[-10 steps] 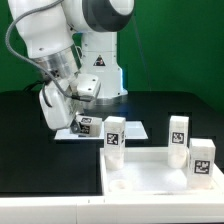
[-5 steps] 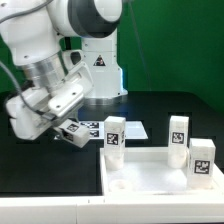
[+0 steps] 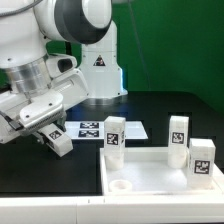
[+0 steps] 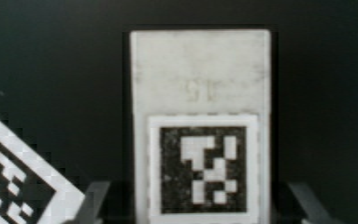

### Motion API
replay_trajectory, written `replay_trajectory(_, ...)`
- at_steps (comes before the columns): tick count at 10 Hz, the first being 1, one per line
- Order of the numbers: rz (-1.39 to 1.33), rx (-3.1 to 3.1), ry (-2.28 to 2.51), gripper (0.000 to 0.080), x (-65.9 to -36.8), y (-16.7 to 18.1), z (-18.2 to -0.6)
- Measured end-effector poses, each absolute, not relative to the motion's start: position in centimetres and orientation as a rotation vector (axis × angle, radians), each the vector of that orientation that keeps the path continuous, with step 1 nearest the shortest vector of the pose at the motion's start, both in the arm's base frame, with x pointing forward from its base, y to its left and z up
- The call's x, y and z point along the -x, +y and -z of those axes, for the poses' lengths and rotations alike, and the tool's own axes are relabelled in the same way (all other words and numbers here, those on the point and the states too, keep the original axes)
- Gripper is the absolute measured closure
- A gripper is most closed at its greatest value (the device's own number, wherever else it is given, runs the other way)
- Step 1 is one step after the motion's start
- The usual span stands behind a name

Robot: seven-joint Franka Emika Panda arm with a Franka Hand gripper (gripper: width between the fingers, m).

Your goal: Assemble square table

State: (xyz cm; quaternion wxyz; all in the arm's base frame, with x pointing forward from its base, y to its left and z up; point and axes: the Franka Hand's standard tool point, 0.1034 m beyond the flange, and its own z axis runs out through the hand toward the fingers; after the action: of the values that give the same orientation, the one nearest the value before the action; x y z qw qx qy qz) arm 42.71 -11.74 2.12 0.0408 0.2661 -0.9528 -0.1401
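Between the two dark fingers of the gripper sits a white leg, and the wrist view has it dead centre: a blocky upright piece, its black-and-white tag facing the camera, the jaws closed in on either side of it, pinching it. From the exterior view the gripper hangs low over the black table at the exterior view's left, tilted, the held leg slanting out of it, clear of the tabletop as far as I can tell. Just behind lies the marker board, flat on the table, and a corner of it peeks into the wrist view too. Further toward the exterior view's right, the square slab lies flat at the front, one round corner hole showing near its closest corner. Three more legs stand upright on it: one at its back left corner, one further along the back, one at the right edge.
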Motion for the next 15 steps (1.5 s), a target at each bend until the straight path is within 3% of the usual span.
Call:
replay_trajectory(3,0.442,-0.601,-2.973,0.0515,-43.0,-11.3,-2.1)
replay_trajectory(8,0.54,-0.42,-2.875,0.0515,-41.4,-16.8,-1.1)
replay_trajectory(12,0.529,-0.455,-2.87,0.0515,-41.5,-17.5,-0.8)
replay_trajectory(14,0.53,-0.461,-2.877,0.0231,-41.7,-17.5,-1.1)
replay_trajectory(15,0.53,-0.463,-2.879,0.0231,-41.8,-17.5,-1.2)
